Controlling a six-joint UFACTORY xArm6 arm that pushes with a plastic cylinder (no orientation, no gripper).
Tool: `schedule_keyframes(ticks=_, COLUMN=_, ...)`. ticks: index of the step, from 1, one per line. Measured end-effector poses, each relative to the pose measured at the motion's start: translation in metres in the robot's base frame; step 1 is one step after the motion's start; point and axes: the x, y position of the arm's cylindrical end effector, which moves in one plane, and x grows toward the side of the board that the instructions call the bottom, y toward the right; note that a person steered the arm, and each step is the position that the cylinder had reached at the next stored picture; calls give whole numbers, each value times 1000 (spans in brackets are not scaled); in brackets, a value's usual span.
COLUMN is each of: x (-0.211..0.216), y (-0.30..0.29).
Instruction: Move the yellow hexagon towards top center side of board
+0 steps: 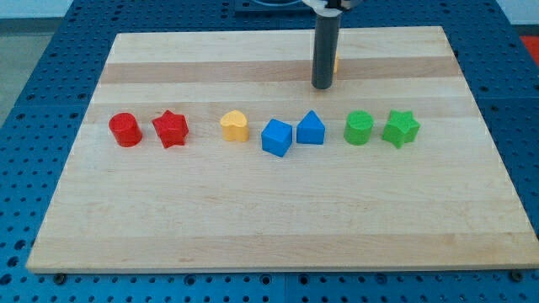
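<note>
My tip (322, 86) hides most of the yellow hexagon (335, 64) just behind it; pushing blind, it could slip sideways. No pincer here.

My tip (322, 87) is resting on the wooden board (253, 219) near the view's top centre, almost entirely hiding the yellow hexagon (335, 64) behind the rod, well apart from the row of red, yellow, blue and green blocks.

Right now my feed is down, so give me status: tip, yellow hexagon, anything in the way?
My tip near top center. Yellow hexagon mostly hidden behind the rod, contact unclear. Nothing blocking.
</note>
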Motion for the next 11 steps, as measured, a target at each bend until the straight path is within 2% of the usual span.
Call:
schedule_keyframes(ticks=1, x=-1, y=40)
schedule_keyframes(ticks=3, x=-21, y=61)
schedule_keyframes(ticks=4, x=-38, y=45)
schedule_keyframes(ticks=5, x=-47, y=4)
schedule_keyframes(ticks=11, x=-40, y=-106)
